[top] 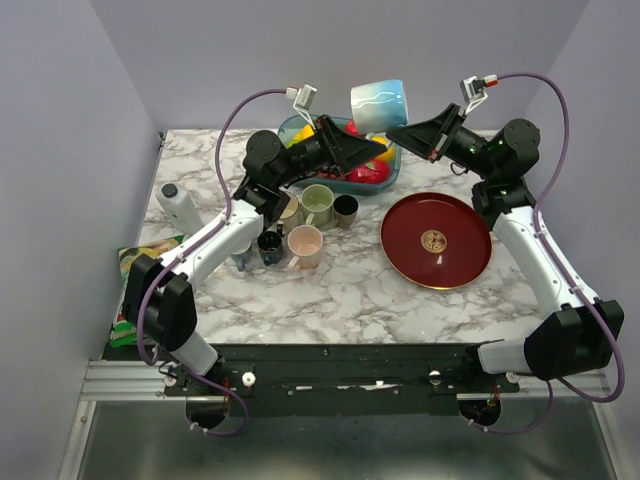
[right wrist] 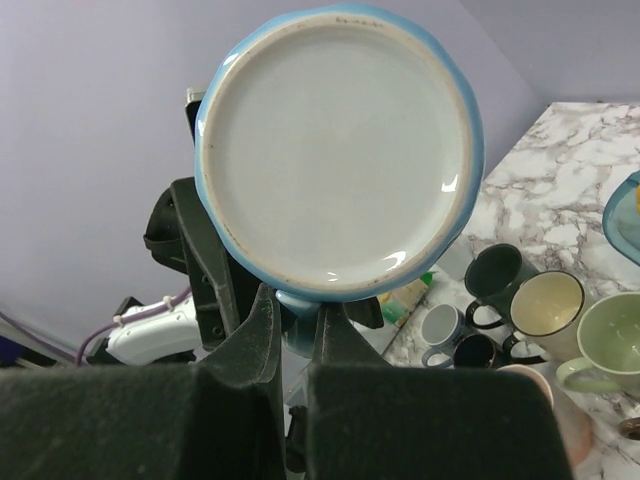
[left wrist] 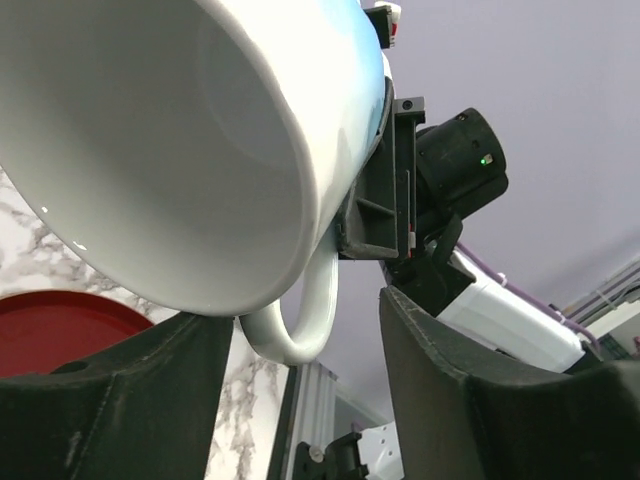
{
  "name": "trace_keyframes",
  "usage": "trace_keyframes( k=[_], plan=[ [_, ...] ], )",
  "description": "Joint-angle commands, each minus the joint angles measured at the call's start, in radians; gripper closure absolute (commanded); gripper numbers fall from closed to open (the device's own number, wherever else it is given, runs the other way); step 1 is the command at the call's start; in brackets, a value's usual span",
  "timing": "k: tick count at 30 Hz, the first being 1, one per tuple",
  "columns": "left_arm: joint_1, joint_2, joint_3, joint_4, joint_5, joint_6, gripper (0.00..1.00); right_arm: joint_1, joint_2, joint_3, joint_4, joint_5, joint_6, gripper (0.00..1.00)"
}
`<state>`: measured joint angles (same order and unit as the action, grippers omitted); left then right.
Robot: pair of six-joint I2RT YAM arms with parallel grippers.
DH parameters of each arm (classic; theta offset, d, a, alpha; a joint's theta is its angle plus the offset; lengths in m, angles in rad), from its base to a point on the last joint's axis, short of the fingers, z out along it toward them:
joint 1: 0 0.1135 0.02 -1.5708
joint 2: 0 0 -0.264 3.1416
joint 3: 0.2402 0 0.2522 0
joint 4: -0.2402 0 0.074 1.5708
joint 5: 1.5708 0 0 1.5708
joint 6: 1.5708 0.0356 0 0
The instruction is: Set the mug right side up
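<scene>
No word, number or brand is legible from here. The red plate (top: 436, 240) near the right edge of the surface (top: 350, 290) bears a small gold emblem, too small to read. Print on the green packet (top: 140, 255) at the left edge is blurred. The mug (right wrist: 340, 150) shows a plain base.

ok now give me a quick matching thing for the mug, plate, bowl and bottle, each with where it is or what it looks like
Things:
1. mug
2. plate
3. bowl
4. bottle

Descriptions:
a. teal, resting at the far back
b. up in the air
c. white, standing on the far left
d. dark red, lying flat on the right

Pairs: 1-b, 2-d, 3-a, 4-c
</scene>
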<state>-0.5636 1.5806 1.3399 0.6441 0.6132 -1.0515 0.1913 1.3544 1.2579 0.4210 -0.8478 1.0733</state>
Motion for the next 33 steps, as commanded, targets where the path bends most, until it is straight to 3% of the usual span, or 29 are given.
trace_keyframes(
  k=[1, 9, 15, 20, 22, 23, 24, 25, 28, 33],
  plan=[
    [-0.002, 0.019, 0.024, 0.091, -0.015, -0.065, 0.4, 0.013, -0.011, 0.012, 0.121, -0.03, 0.01, 0.99],
    [-0.007, 0.03, 0.03, 0.124, -0.009, -0.094, 0.61, 0.025, 0.002, -0.008, 0.137, -0.043, 0.014, 0.99],
    [-0.005, 0.016, 0.018, 0.121, -0.026, -0.062, 1.0, 0.036, -0.004, -0.051, 0.13, -0.045, -0.006, 0.99],
    [-0.007, 0.001, 0.005, 0.068, -0.043, -0.007, 1.0, 0.036, -0.011, -0.058, 0.058, -0.027, -0.035, 0.99],
    [-0.005, -0.007, 0.001, 0.034, -0.055, 0.021, 1.0, 0.034, -0.014, -0.055, -0.005, -0.014, -0.064, 0.8],
    [-0.007, -0.011, 0.001, 0.02, -0.059, 0.034, 1.0, 0.036, -0.021, -0.055, -0.028, 0.005, -0.078, 0.67],
    [-0.007, -0.02, -0.001, 0.005, -0.069, 0.048, 1.0, 0.036, -0.027, -0.057, -0.051, 0.016, -0.111, 0.47],
    [-0.005, -0.025, -0.004, -0.033, -0.076, 0.06, 1.0, 0.034, -0.035, -0.06, -0.103, 0.03, -0.133, 0.4],
    [-0.007, -0.056, 0.001, -0.175, -0.127, 0.163, 1.0, 0.036, -0.067, -0.058, -0.277, 0.099, -0.252, 0.28],
    [-0.007, -0.112, -0.013, -0.412, -0.242, 0.431, 1.0, 0.036, -0.15, -0.112, -0.477, 0.275, -0.404, 0.2]
  ],
)
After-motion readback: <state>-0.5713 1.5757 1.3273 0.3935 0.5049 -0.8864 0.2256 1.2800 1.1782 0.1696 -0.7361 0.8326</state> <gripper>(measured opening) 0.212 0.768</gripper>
